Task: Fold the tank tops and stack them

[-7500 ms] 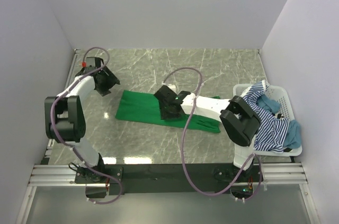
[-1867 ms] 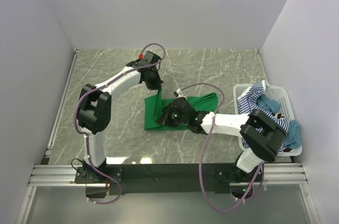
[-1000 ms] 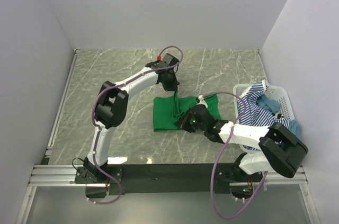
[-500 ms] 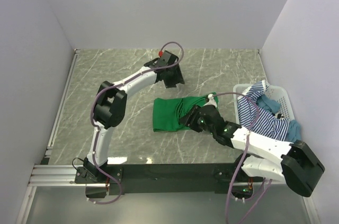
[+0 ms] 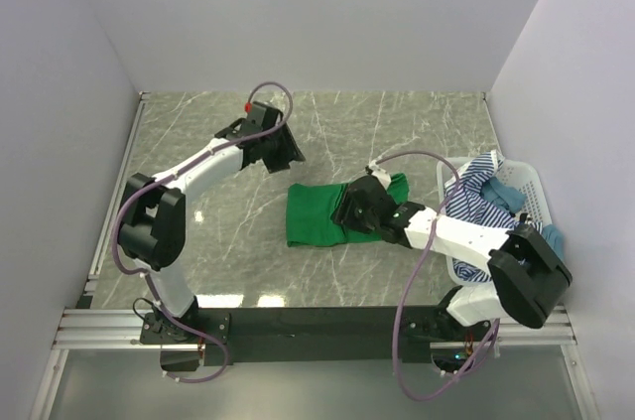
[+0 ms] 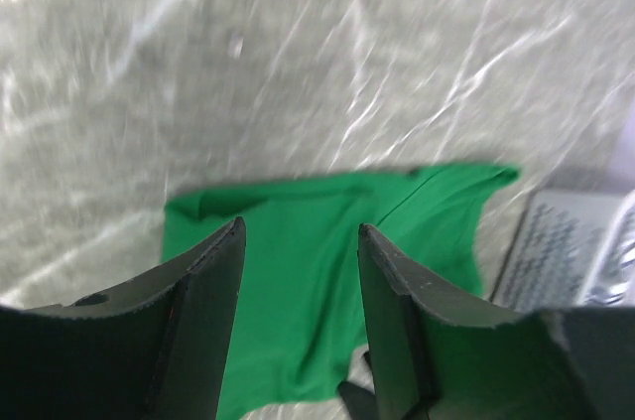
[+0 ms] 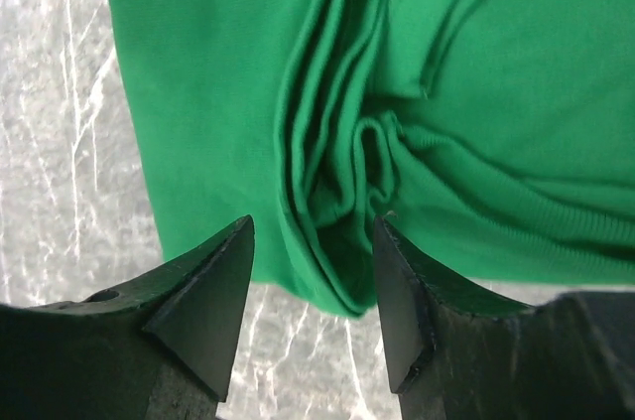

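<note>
Green tank top lies folded on the surface. Right gripper hangs over it, wide and empty — left gripper parted and empty, far-left.

place: robot lab cell | evidence: plain white walls, marble-look tabletop, aluminium mounting rail

Tank top central on table, basket at right, other garments inside

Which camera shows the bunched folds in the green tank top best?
The right wrist view: it looks down on the green tank top up close, ridges sharp. The top external view shows its outline, partly under the right arm; the left wrist view is blurred and distant.
</note>
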